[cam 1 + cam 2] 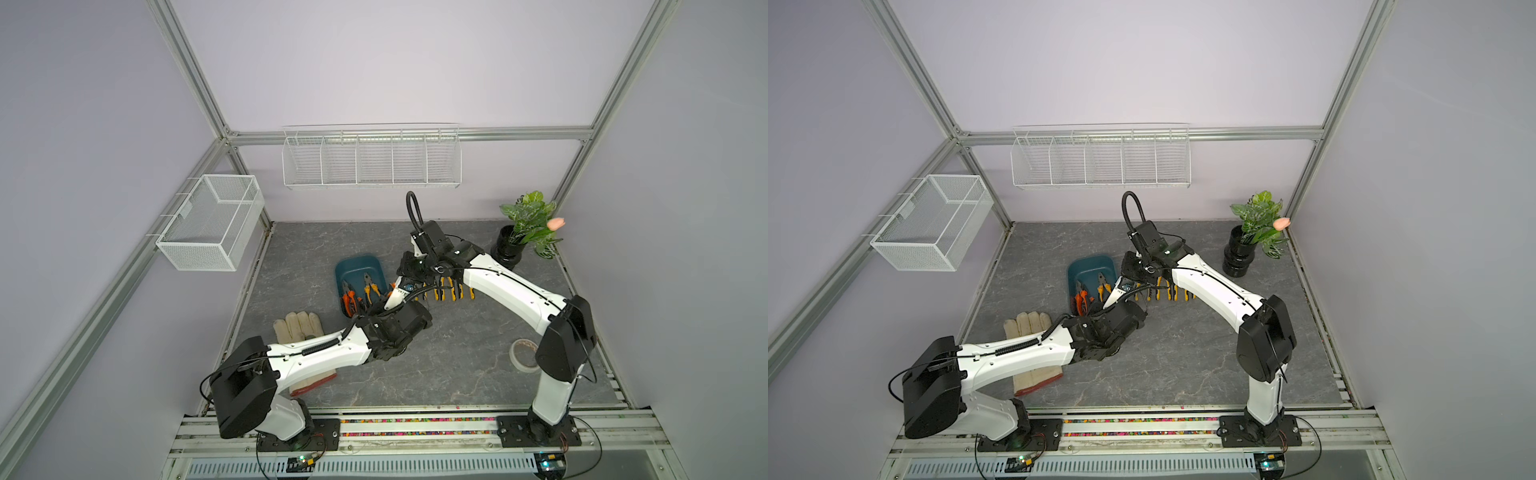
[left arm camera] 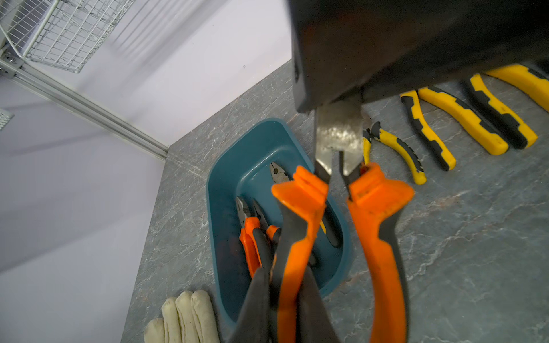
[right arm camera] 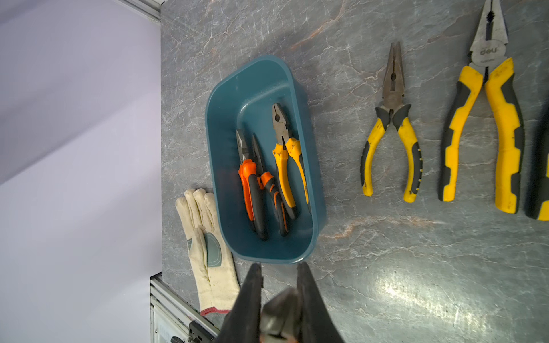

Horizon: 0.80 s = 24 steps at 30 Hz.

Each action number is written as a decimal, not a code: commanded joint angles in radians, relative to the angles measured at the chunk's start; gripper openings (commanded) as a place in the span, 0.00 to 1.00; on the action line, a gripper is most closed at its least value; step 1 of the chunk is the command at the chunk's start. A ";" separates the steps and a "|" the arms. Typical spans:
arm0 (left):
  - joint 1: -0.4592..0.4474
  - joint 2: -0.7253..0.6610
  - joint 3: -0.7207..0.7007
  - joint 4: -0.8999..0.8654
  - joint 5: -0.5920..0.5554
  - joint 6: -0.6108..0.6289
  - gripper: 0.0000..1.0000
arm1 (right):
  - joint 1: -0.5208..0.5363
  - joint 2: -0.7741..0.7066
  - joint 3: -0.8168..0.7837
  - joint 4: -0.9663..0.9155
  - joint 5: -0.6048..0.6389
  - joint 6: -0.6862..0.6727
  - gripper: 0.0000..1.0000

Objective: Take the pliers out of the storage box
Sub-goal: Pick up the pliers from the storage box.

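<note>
**Handover beside the box.** My left gripper (image 2: 285,279) is clenched on one handle of an orange-and-black pliers (image 2: 377,213), which hangs above the grey table (image 1: 457,365) with its handles spread. My right gripper (image 3: 279,300) is closed on the dark metal head of the same tool (its black body hides the tip in the left wrist view).

The storage box (image 1: 357,266) stands on the table just left of centre in a top view, immediately left of both grippers. Three pliers lie in it side by side, with their heads toward the upper part of the frame:
- an orange-handled pair (image 3: 252,190);
- a slimmer orange-and-black pair (image 3: 274,199) touching it;
- a yellow-handled pair (image 3: 289,169) next to the box wall.

Outside the box, a row of yellow-and-black pliers (image 1: 451,291) lies on the table to its right in a top view, partly under my right arm. The row includes a small needle-nose pair (image 3: 392,142), a larger long-nose pair (image 3: 487,118), and further handles cut off by the frame edge.

A pale work glove (image 1: 297,328) lies just beside the box at its lower left. A tape roll (image 1: 524,353) lies at lower right, well apart.
</note>
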<state>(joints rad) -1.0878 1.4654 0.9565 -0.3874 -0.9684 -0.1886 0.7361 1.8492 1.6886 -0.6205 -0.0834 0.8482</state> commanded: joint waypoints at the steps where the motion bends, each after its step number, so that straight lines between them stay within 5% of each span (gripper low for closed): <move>1: 0.003 -0.026 0.050 0.051 -0.112 -0.061 0.00 | 0.024 -0.032 -0.033 -0.052 -0.025 -0.023 0.07; 4: 0.003 -0.033 0.057 0.033 -0.116 -0.085 0.00 | 0.023 -0.057 -0.036 -0.053 0.021 -0.050 0.07; 10: 0.003 -0.102 0.052 -0.047 -0.090 -0.166 0.53 | 0.023 -0.111 -0.027 -0.074 0.081 -0.096 0.07; 12: 0.003 -0.136 0.043 -0.086 -0.087 -0.203 0.61 | 0.023 -0.130 -0.034 -0.074 0.089 -0.103 0.06; 24: 0.003 -0.459 -0.094 -0.211 -0.102 -0.326 0.67 | 0.004 -0.305 -0.117 -0.205 0.299 -0.239 0.07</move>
<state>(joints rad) -1.0866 1.0641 0.8909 -0.5602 -1.0180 -0.4534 0.7544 1.6035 1.6161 -0.7311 0.1123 0.6838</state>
